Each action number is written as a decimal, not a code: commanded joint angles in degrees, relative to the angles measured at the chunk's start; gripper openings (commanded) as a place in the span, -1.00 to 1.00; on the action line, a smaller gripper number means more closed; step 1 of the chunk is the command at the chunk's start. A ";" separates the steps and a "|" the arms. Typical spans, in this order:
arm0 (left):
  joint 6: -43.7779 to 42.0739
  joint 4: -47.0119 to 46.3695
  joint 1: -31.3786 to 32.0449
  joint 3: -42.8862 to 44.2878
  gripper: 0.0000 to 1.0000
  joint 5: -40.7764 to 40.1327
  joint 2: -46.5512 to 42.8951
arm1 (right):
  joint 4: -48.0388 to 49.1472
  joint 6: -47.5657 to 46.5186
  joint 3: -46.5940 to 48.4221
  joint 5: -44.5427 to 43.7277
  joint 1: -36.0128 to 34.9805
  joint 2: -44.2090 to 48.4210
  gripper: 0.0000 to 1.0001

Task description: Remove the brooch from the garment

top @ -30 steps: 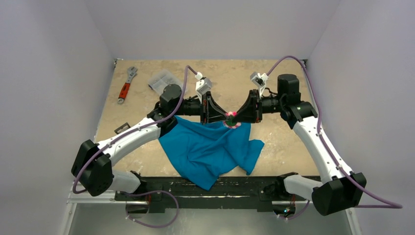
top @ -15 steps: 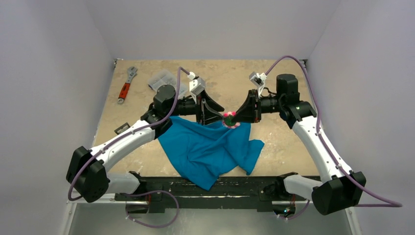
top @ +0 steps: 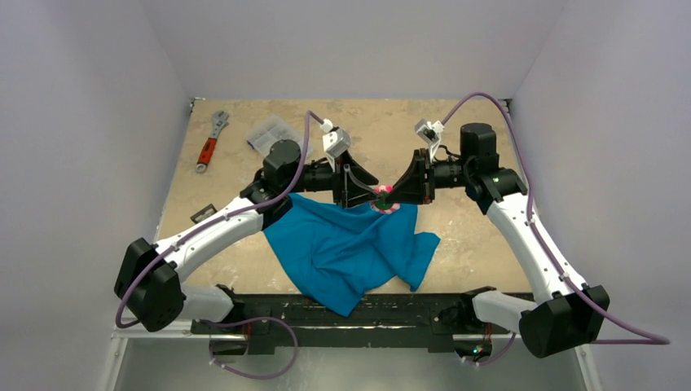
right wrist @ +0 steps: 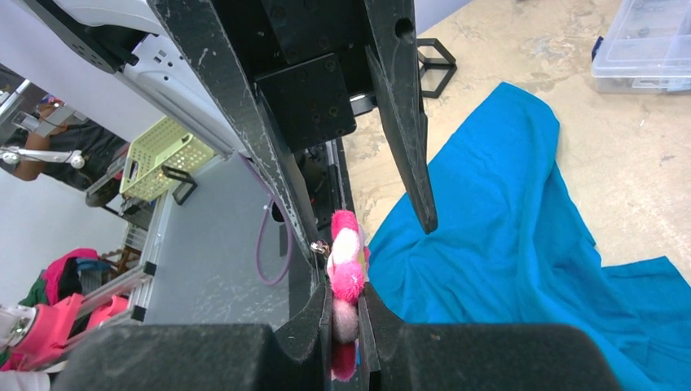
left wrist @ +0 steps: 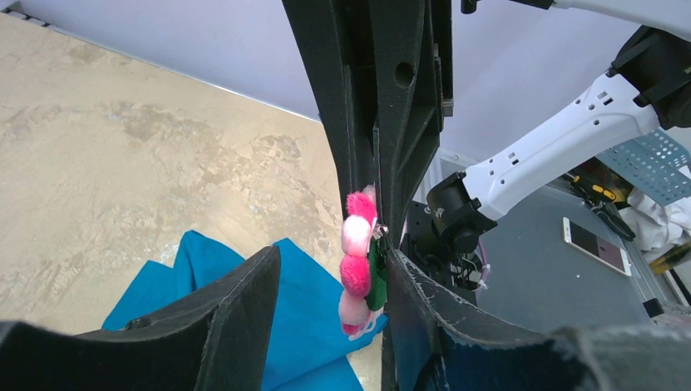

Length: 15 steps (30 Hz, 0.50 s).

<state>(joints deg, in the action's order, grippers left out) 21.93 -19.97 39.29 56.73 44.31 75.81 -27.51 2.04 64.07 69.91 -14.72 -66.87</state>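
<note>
The brooch (top: 385,196), pink and red pom-pom petals on a green back, is held in the air well above the teal garment (top: 350,244). My right gripper (top: 393,192) is shut on it; in the right wrist view the brooch (right wrist: 345,273) is pinched edge-on between the pads, above the garment (right wrist: 505,228). My left gripper (top: 371,189) is open and straddles it from the other side. In the left wrist view the brooch (left wrist: 357,261) hangs between my open fingers (left wrist: 220,326), close against the right one. The pin holds no cloth.
A red-handled wrench (top: 208,147) and a clear plastic box (top: 273,134) lie at the back left. A small black pad (top: 202,214) lies at the left edge. The garment spreads down to the black base rail (top: 342,314).
My left arm drew back a little to the left, then came in again to the brooch. The right gripper has kept its hold and has not moved.
</note>
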 commanded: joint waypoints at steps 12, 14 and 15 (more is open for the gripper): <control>1.76 -1.34 0.75 2.14 -0.51 -0.22 1.95 | 0.90 0.00 2.11 1.14 -0.31 1.03 -1.00; 1.56 -1.88 0.71 1.90 -0.63 0.14 2.12 | 0.96 0.14 2.24 1.62 -0.31 1.13 -1.00; 1.54 -2.18 0.71 1.89 -0.69 0.33 2.29 | 1.01 0.15 2.32 1.78 -0.31 1.13 -1.00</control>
<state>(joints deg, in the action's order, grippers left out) 23.53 -20.12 40.21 57.12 44.91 77.10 -27.49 2.04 64.07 68.99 -14.68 -66.87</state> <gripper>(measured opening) 0.205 0.139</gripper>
